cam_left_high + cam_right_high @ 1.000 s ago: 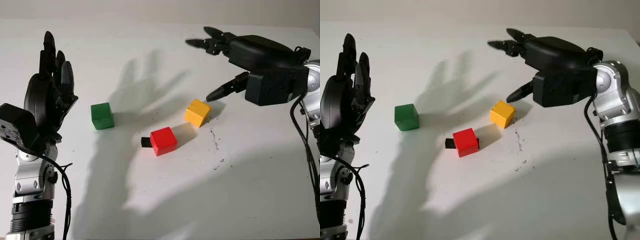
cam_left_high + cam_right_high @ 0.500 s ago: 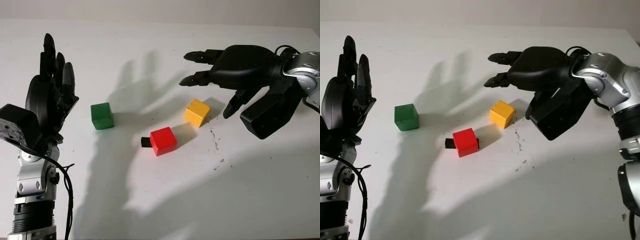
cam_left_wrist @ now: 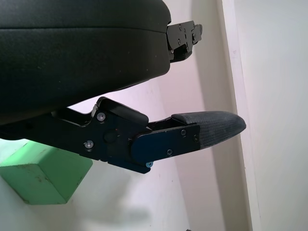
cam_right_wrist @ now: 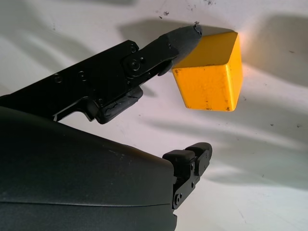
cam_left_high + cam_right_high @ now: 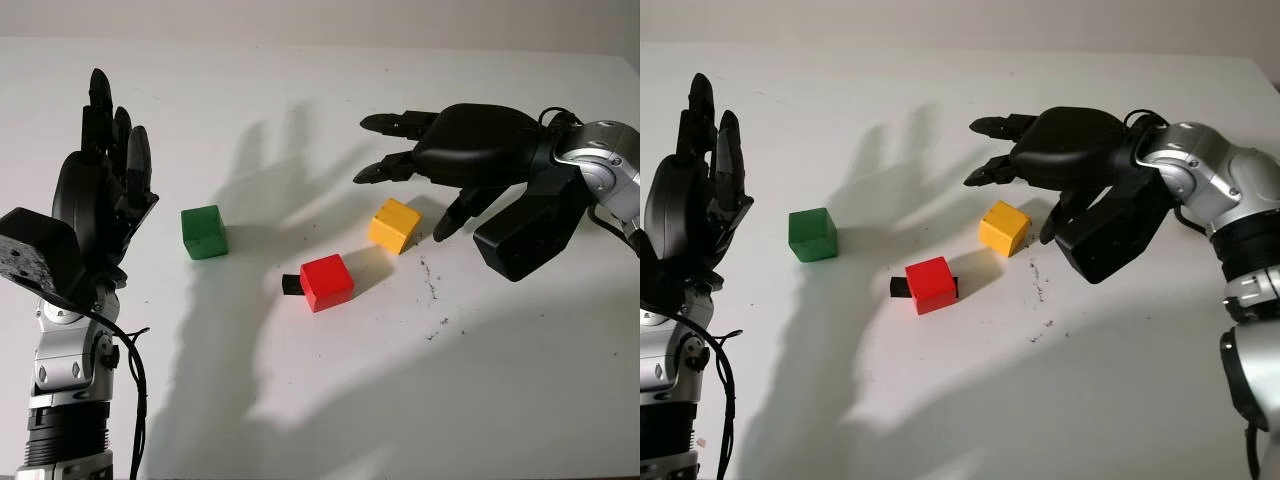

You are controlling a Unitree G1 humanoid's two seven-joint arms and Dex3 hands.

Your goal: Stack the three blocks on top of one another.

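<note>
The right robot hand (image 5: pixel 420 170) hung open, holding nothing, just above the yellow block (image 5: pixel 394 225), which looked light, rigid, smooth-faced and best pinched across two opposite flat sides

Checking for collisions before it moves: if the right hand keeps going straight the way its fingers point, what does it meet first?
Probably the left hand: the right hand is open, above the yellow cube-shaped block, with fingers aimed across bare white table, passing behind the block. The small green cube lies nearer the camera than that line, though depth is uncertain.
</note>
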